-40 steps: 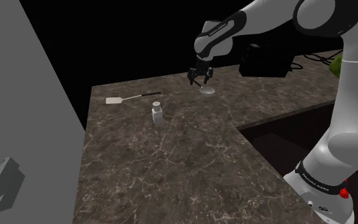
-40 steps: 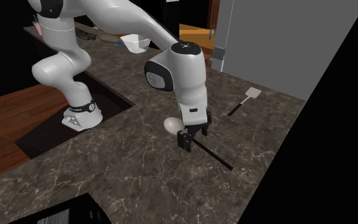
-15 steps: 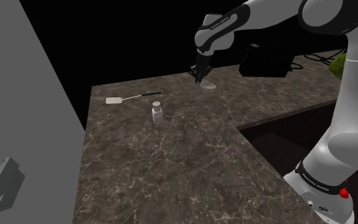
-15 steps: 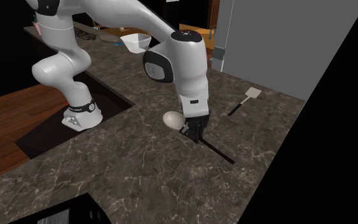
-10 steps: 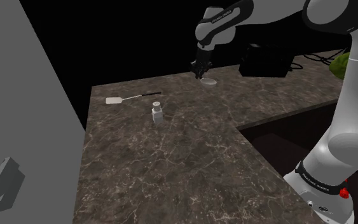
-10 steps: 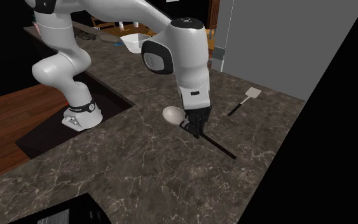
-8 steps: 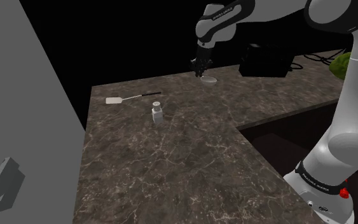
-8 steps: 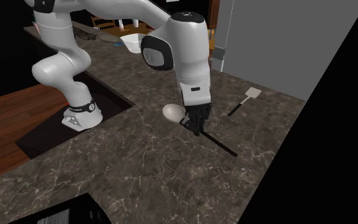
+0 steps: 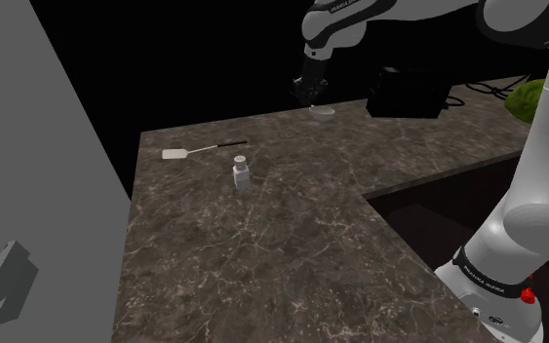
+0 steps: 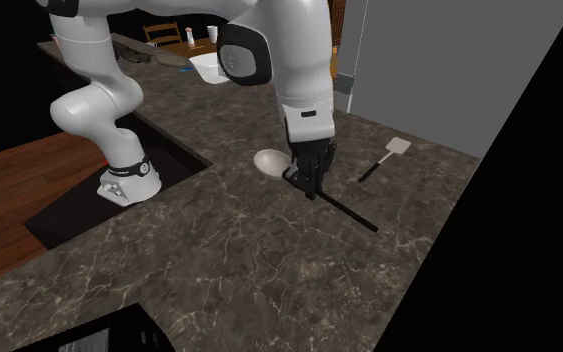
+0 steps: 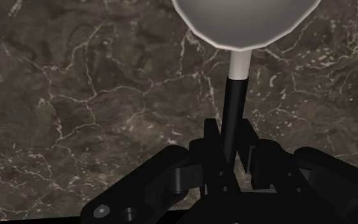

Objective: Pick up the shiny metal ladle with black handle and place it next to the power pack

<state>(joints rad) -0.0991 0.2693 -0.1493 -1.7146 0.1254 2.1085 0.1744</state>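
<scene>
The ladle has a pale, shiny bowl (image 10: 271, 161) and a thin black handle (image 10: 354, 215). It hangs above the dark marble counter (image 10: 219, 240), held roughly level. My black gripper (image 10: 309, 186) is shut on the handle close to the bowl. In the wrist view the fingers (image 11: 212, 149) clasp the black handle (image 11: 234, 111), with the bowl (image 11: 244, 22) just beyond them. From the shoulder view the gripper (image 9: 308, 94) and the ladle bowl (image 9: 322, 112) sit near the counter's far edge. The black power pack (image 9: 404, 93) stands on that view's right of them.
A white spatula (image 9: 176, 153) with a dark handle lies toward the shoulder view's left, and a small clear shaker (image 9: 242, 173) stands nearer. A grey panel (image 9: 38, 195) borders the counter's left. The counter is cut away around the stand (image 10: 124, 185). A white bowl (image 10: 212, 68) lies beyond.
The gripper has risen with the ladle held in it, lifting the bowl off the counter and shifting slightly toward the power pack. The spatula and shaker have not moved.
</scene>
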